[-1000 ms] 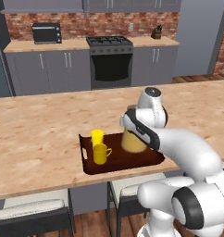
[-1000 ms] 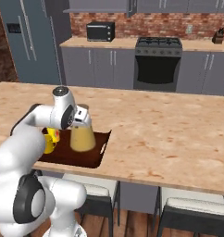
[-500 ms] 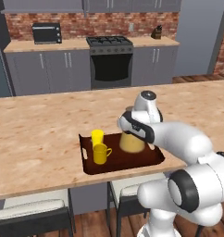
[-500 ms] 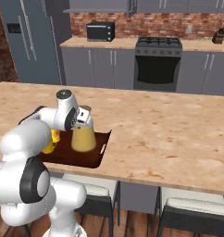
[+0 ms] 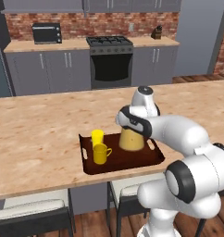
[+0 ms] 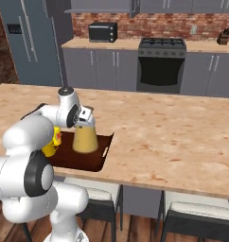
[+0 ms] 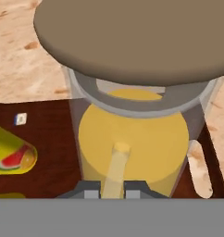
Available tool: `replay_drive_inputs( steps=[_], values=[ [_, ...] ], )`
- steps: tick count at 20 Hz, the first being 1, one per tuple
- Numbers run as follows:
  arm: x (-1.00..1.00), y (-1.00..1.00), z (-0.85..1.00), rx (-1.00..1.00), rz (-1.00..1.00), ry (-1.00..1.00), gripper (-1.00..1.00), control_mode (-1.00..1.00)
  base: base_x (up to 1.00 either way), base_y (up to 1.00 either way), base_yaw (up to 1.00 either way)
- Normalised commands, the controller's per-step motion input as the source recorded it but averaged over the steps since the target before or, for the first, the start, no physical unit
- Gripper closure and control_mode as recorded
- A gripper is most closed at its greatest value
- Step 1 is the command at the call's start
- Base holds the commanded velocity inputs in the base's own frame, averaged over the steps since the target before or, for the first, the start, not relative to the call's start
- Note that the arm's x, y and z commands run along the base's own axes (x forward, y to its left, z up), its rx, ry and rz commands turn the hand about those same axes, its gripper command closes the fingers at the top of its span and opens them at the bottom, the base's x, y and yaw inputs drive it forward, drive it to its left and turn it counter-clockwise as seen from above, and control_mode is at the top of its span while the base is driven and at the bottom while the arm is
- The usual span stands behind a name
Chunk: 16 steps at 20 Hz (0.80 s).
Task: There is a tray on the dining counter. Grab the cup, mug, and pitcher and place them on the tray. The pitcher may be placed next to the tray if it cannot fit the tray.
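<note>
The dark brown tray lies near the front edge of the dining counter. On its left part stand the tall yellow cup and, in front of it, the squat yellow mug with its handle to the right. The pitcher of orange-yellow juice stands upright on the tray's right part. My gripper is shut on the pitcher's handle. In the hand view the tan lid looms close, the juice sits below it, and the cup is at the left. From the right, my arm partly hides the mug beside the pitcher.
Stools stand under the counter's near edge. Behind the dining counter runs a grey-cabinet counter with a stove and a microwave. A fridge stands at the far left. Bare countertop stretches right of the tray.
My arm has shifted its pose slightly, with the hand and pitcher edging a little left. The pitcher stays on the tray in my grip; cup and mug have not moved.
</note>
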Motion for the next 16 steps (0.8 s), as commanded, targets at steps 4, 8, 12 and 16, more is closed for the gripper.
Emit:
replay_drive_inputs(
  steps=[4, 8, 12, 16],
  values=[
    [0.0, 0.0, 0.0, 0.0, 0.0, 0.0, 1.0, -1.0, 0.0, 0.0, 0.0],
    [0.0, 0.0, 0.0, 0.0, 0.0, 0.0, 1.0, -1.0, 0.0, 0.0, 0.0],
    [0.0, 0.0, 0.0, 0.0, 0.0, 0.0, 1.0, -1.0, 0.0, 0.0, 0.0],
    [0.0, 0.0, 0.0, 0.0, 0.0, 0.0, 1.0, -1.0, 0.0, 0.0, 0.0]
  ],
)
